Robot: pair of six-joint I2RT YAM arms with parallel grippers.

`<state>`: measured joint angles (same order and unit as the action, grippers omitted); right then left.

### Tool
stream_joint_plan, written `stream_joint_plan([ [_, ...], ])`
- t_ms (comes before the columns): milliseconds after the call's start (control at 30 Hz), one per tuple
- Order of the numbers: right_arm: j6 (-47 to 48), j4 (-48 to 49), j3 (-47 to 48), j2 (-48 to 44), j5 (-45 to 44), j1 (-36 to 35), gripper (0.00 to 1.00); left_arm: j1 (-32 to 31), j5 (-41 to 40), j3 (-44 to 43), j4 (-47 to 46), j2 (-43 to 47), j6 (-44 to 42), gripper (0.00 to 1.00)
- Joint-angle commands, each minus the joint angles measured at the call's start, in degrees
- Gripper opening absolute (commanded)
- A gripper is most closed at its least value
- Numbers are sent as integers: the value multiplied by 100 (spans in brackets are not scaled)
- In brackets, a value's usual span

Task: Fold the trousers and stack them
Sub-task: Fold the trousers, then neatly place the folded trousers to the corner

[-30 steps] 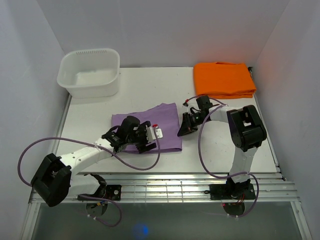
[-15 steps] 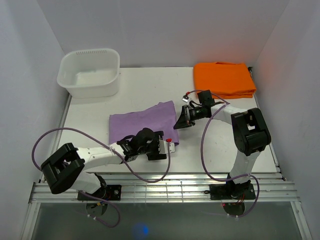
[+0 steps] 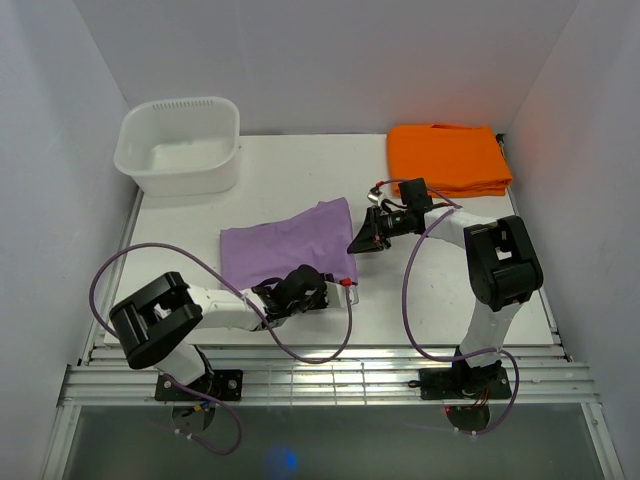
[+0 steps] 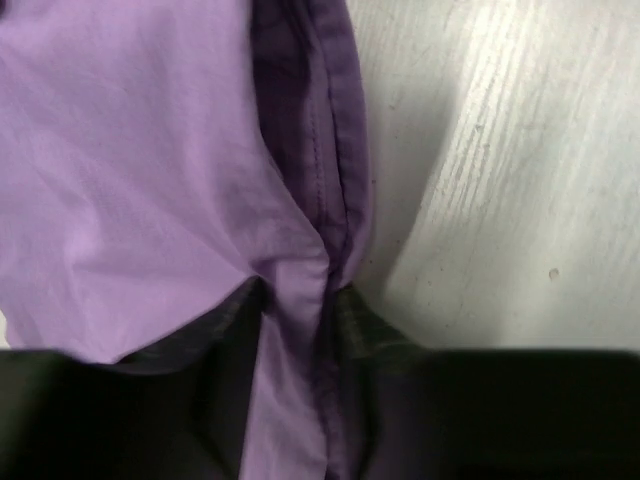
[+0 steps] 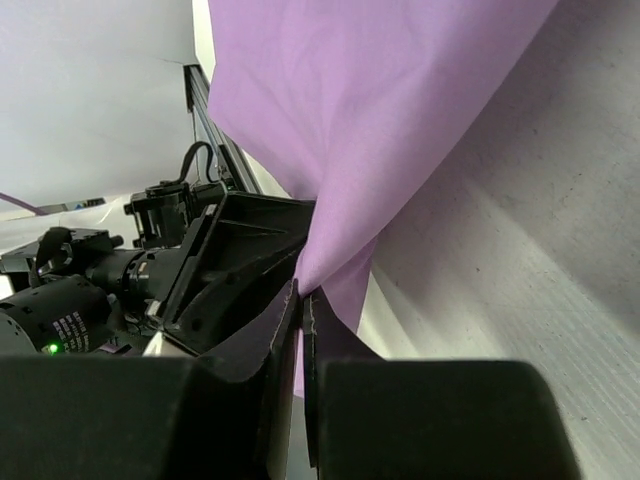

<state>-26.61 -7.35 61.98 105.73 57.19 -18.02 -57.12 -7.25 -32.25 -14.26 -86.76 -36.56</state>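
The lilac trousers [image 3: 280, 245] lie folded in a rough rectangle at the middle of the table. My left gripper [image 3: 330, 286] is at their near right corner. In the left wrist view its fingers [image 4: 238, 312] have a bunched hem of the trousers [image 4: 150, 180] between them, and the left gripper [image 4: 298, 300] is still closing on the cloth. My right gripper [image 3: 358, 243] is partway along the right edge, tilted down. In the right wrist view the right gripper [image 5: 303, 292] is shut on a raised edge of the trousers [image 5: 370, 90].
A white tub [image 3: 180, 145] stands at the back left. A folded orange cloth [image 3: 447, 158] lies at the back right. Purple cables loop off both arms near the table's front rails [image 3: 330, 370].
My left gripper slid from on top of the cloth to its near right corner and is closing on the hem. My right gripper moved slightly left and back, still holding the right edge.
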Motion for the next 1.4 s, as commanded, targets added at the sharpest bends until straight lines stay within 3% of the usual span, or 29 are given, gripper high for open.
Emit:
stream_joint_plan([
  [0, -29, 103, 96, -35, 144, 53, 8, -9, -365, -123, -7, -130, 298, 35],
  [33, -20, 85, 95, -27, 65, 62, 9, -9, -313, -176, -6, -165, 324, 30],
  [67, -20, 50, 95, -9, 21, 71, 17, -9, -286, -202, 2, -192, 342, 27],
  [100, -20, 6, 87, -18, -67, 79, 33, -9, -286, -238, -6, -209, 429, 25],
  [133, -2, -38, 87, -26, -268, 88, 55, -9, -286, -290, 2, -271, 465, 22],
  [200, 120, -265, 60, -35, -488, 132, 73, -9, -286, -334, -6, -306, 613, 12],
  [233, 165, -345, 43, -87, -689, 150, 96, -9, -277, -361, -6, -324, 667, 9],
  [300, 156, -355, -185, -158, -823, 237, 90, -9, -234, -414, 2, -315, 781, 3],
  [367, 113, -354, -361, -132, -788, 299, 90, -9, -172, -475, 2, -306, 887, 1],
  [600, -528, 348, -861, 105, -324, 317, 90, 61, -154, -834, 108, -245, 1317, 0],
  [967, -2734, 3720, -1241, 588, 3, -17, 90, 114, 65, -1205, 275, -429, 1660, 0],
  [1200, -2955, 4014, -1021, 861, -287, -369, 99, 131, 100, -1214, 275, -473, 1748, 0],
  [1300, -2876, 3996, -994, 931, -322, -430, 80, 131, 101, -1205, 275, -430, 1757, 0],
  [1333, -2859, 3927, -1003, 932, -331, -422, 66, 140, 101, -1187, 275, -412, 1766, 0],
  [1367, -2754, 3891, -1003, 914, -331, -422, 59, 140, 92, -1178, 275, -394, 1749, 0],
])
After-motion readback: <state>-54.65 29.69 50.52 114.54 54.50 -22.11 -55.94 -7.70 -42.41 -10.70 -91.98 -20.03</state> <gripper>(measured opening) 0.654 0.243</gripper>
